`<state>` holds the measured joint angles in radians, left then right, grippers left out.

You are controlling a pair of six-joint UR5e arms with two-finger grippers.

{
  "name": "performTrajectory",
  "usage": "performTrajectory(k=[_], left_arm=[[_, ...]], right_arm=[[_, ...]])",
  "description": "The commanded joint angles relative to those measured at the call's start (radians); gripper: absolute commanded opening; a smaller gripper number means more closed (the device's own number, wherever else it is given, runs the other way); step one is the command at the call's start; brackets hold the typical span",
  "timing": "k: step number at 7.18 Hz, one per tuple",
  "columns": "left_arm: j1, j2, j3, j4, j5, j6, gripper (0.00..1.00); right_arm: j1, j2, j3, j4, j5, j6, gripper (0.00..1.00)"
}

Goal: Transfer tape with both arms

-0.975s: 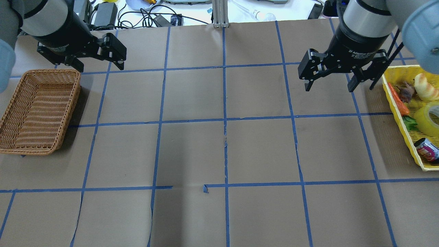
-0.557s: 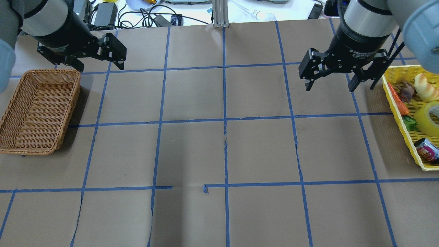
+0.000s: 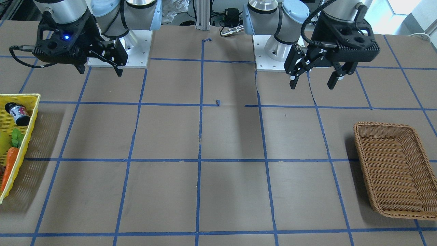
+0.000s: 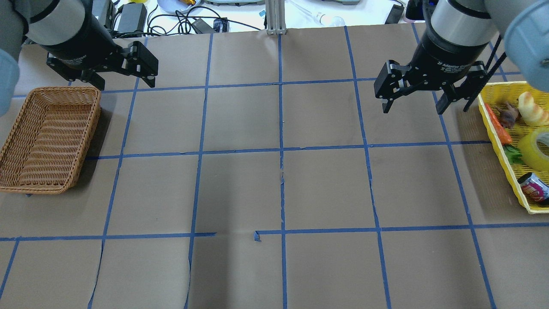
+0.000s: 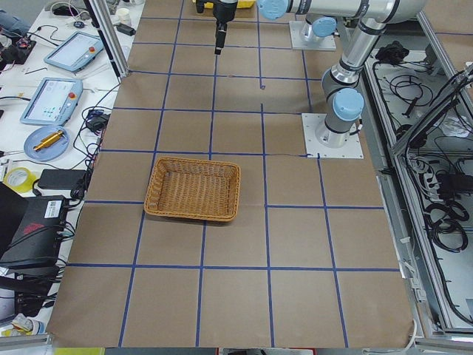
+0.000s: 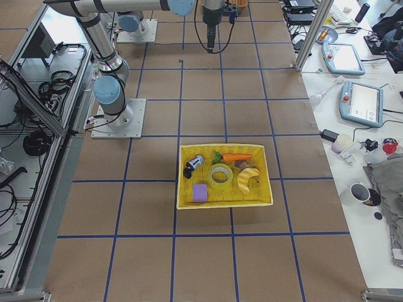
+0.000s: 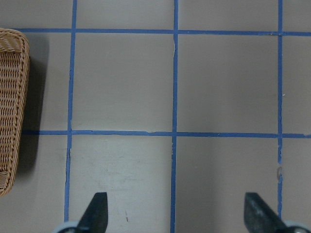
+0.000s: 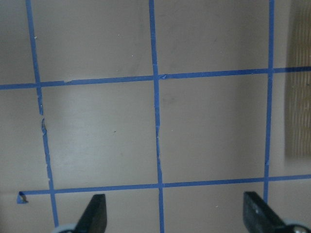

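The tape (image 4: pixel 535 151) is a yellow roll that lies in the yellow basket (image 4: pixel 497 138) at the table's right edge; it also shows in the exterior right view (image 6: pixel 220 175). My right gripper (image 4: pixel 411 110) hangs open and empty above the table, left of the basket's far end and apart from the tape. In the front view it is at the left (image 3: pixel 100 71). My left gripper (image 4: pixel 125 84) is open and empty, just beyond the wicker basket (image 4: pixel 93 124); in the front view it is at the right (image 3: pixel 311 85). Both wrist views show open fingertips over bare paper.
The yellow basket (image 6: pixel 182 176) also holds a carrot (image 4: pixel 499 126), a croissant (image 4: pixel 532 109), a can (image 4: pixel 534 186) and a purple block (image 6: pixel 200 192). The wicker basket (image 3: pixel 382 125) holds nothing. Blue tape lines grid the brown table. Cables and devices lie past the far edge.
My right gripper has shifted slightly right and away from me. The left arm and the objects have not moved.
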<state>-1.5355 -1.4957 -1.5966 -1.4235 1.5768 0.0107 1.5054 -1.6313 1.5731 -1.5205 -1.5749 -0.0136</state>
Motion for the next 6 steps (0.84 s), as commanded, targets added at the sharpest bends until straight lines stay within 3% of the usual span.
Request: performTrajectory(k=[1, 3, 5, 6], left_arm=[[0.000, 0.000, 0.000, 0.000, 0.000, 0.000, 1.00], [0.000, 0.000, 0.000, 0.000, 0.000, 0.000, 1.00], [0.000, 0.000, 0.000, 0.000, 0.000, 0.000, 1.00], [0.000, 0.000, 0.000, 0.000, 0.000, -0.002, 1.00]], right_arm=[[-0.174, 0.001, -0.001, -0.065, -0.007, -0.212, 1.00], [-0.452, 0.097, 0.005, -0.076, 0.024, -0.282, 1.00], [-0.578, 0.290, 0.013, -0.357, 0.013, -0.290, 1.00], [-0.585, 0.366, 0.016, -0.398, 0.007, -0.281, 1.00]])
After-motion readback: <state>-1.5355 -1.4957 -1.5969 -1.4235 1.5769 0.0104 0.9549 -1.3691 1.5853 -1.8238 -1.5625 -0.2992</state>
